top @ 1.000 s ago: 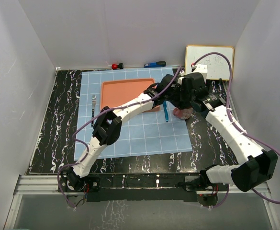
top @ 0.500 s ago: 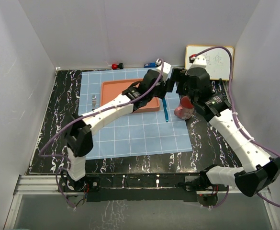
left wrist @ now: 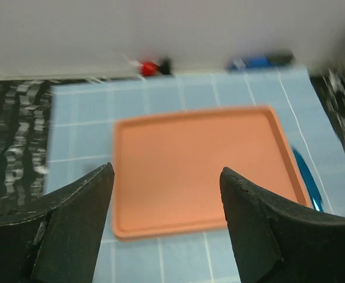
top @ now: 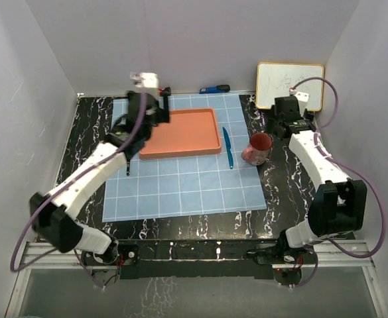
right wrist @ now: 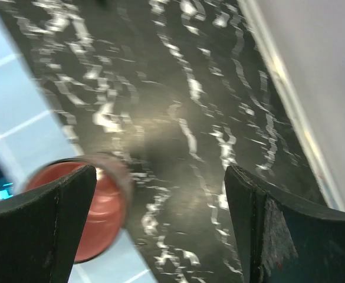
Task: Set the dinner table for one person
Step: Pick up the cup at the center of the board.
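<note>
The dinner table [top: 87, 152] is black with white veins, and a light-blue gridded cloth [top: 187, 185] lies on it. An orange tray [top: 180, 132] sits on the cloth's far half. To its right lies a blue utensil [top: 228, 147], and further right a red cup [top: 258, 148] stands upright at the cloth's edge. A fork [top: 127, 167] lies left of the tray, partly under my left arm. My left gripper [top: 152, 111] hovers open over the tray's [left wrist: 201, 165] far left corner. My right gripper [top: 283, 127] is open and empty over bare table [right wrist: 190, 118], right of the cup [right wrist: 101, 200].
A small whiteboard [top: 290, 85] leans at the back right corner. A blue marker [top: 215, 89] and a red one [left wrist: 148, 68] lie along the back wall. Grey walls close in the table on three sides.
Both arms have drawn back from the middle. The left gripper swung left to the tray's far left corner, the right moved down and right off the cup. Both jaws opened wider.
</note>
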### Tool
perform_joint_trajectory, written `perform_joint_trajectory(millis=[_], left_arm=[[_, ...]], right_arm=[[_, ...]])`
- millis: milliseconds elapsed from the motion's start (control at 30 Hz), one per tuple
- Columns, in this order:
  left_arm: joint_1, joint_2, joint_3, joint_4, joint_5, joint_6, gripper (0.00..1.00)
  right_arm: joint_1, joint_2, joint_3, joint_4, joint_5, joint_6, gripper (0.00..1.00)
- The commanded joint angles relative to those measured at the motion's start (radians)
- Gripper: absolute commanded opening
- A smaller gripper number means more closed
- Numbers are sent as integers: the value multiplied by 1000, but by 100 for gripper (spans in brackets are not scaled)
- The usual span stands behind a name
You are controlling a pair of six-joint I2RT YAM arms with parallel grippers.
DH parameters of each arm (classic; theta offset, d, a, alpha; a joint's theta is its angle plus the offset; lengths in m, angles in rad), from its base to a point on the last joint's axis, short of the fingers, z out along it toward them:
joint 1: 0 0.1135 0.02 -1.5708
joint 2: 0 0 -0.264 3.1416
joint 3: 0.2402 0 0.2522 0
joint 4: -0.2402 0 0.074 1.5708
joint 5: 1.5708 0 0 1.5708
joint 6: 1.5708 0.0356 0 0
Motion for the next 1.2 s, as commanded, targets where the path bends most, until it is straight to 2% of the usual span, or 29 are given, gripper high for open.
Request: perform_joint_trajectory(millis=[0,167,600,800,933,1000,1100,1167], left_arm=[[132,-166,-27,-14,29,-103,72],[137,-174,-36,-23,41,-93,72],[196,-146,-119,-15,102,-154,73],[213,-160,-154,21,116,-166,73],[216,-155,-158,16,125,-167,73],[218,-150,-157,11,139,-169,73],[220,-144,-157,4,158,-170,73],[221,-138,-157,2,161,-171,73]], right_arm=[[-77,-70,10,4,50,-41,89],[-89,-62,8,10,-24,-29,88],[-90,-78,-144,102,-236,23,85],[-91,-73,-179,113,-272,27,81],[-89,-71,-204,120,-295,38,73],[-89,-71,-210,124,-307,42,65],[-90,-69,-216,128,-327,41,48],[-90,-65,-216,132,-340,37,33]])
